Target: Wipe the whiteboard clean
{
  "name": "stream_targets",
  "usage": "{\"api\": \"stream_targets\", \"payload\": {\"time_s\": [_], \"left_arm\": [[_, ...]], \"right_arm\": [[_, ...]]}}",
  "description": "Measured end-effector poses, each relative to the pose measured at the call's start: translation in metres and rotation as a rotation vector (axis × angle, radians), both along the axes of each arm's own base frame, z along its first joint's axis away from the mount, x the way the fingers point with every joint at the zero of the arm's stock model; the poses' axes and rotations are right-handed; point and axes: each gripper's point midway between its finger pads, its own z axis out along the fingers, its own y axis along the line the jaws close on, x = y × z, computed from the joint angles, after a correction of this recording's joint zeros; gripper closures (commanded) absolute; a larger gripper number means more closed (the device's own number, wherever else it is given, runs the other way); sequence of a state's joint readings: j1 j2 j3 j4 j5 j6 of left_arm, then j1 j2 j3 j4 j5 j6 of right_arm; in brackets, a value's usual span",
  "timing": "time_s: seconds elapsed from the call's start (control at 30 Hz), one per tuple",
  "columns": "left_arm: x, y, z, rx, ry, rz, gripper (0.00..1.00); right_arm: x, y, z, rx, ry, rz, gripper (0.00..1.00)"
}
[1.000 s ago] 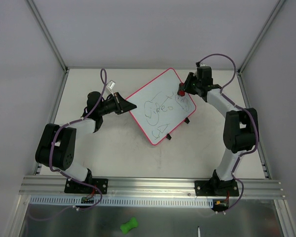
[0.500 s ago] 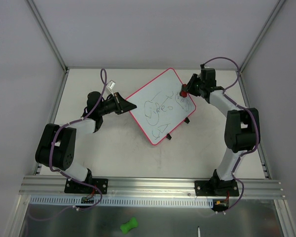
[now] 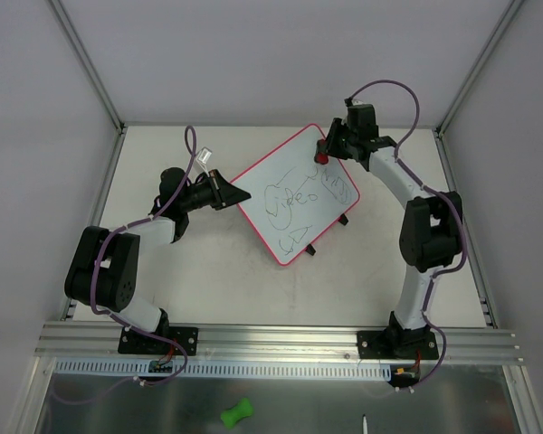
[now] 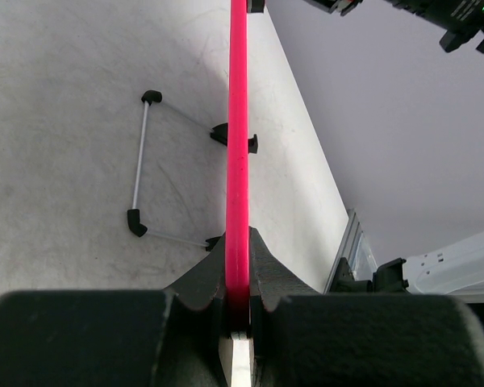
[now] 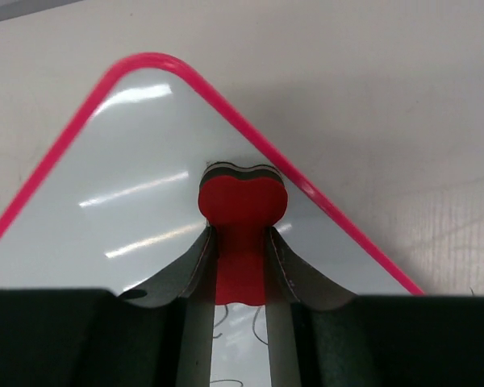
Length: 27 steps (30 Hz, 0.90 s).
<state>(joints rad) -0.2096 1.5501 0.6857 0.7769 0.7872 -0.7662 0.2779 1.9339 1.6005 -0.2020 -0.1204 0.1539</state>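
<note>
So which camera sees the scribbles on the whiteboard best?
The top external view: all the scribbles show on the whiteboard. The right wrist view catches only a few lines under the red eraser. The left wrist view sees just the pink edge.

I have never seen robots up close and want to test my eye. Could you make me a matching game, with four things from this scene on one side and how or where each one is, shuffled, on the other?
Things
1. left gripper
2. right gripper
3. whiteboard
4. green bone-shaped piece

States
A. lying on the metal ledge at the near side
B. shut on a red eraser at the board's far corner
C. marked with dark scribbles
D. clamped on the board's pink edge

Pairs: 1-D, 2-B, 3-C, 4-A
</note>
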Motion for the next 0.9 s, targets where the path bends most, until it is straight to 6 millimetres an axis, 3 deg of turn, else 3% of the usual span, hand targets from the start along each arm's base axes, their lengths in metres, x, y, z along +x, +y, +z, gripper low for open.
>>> {"api": "stream_targets", "payload": {"time_s": [0.2, 0.47, 0.9], "left_arm": [[0.000, 0.000, 0.000, 0.000, -0.001, -0.003, 1.00], [-0.001, 0.001, -0.002, 0.004, 0.007, -0.004, 1.00], [-0.002, 0.007, -0.002, 0.008, -0.004, -0.019, 1.00]], "right_arm": [[0.003, 0.022, 0.015, -0.013, -0.030, 0.059, 1.00], [0.001, 0.021, 0.010, -0.012, -0.040, 0.055, 1.00], [-0.034, -0.022, -0.028, -0.001, -0.002, -0.014, 1.00]]}}
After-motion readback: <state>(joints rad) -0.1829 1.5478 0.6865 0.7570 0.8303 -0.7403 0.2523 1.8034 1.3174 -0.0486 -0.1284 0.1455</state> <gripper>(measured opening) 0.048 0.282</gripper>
